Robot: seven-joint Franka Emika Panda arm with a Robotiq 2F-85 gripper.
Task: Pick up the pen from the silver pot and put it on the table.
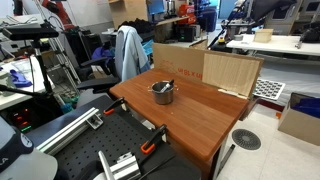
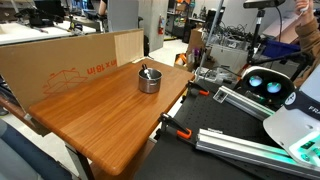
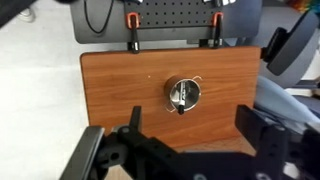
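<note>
The silver pot (image 1: 163, 93) stands on the reddish-brown table (image 1: 200, 115), near its middle. It shows in both exterior views (image 2: 148, 80) and in the wrist view (image 3: 182, 95). The pen (image 3: 181, 97) lies inside the pot, its dark end leaning over the rim. It sticks up as a pale stick in both exterior views (image 1: 163, 86) (image 2: 145, 71). My gripper (image 3: 192, 113) is open and empty, high above the table (image 3: 110, 80), with the pot a little beyond the fingertips. The gripper is out of both exterior views.
Orange-handled clamps (image 3: 131, 20) (image 3: 216, 20) grip one table edge; two show in each exterior view (image 2: 180, 132). A pale plywood panel (image 1: 230, 72) and cardboard (image 2: 60, 60) stand along another edge. Aluminium rails (image 1: 70, 130) lie beside the table.
</note>
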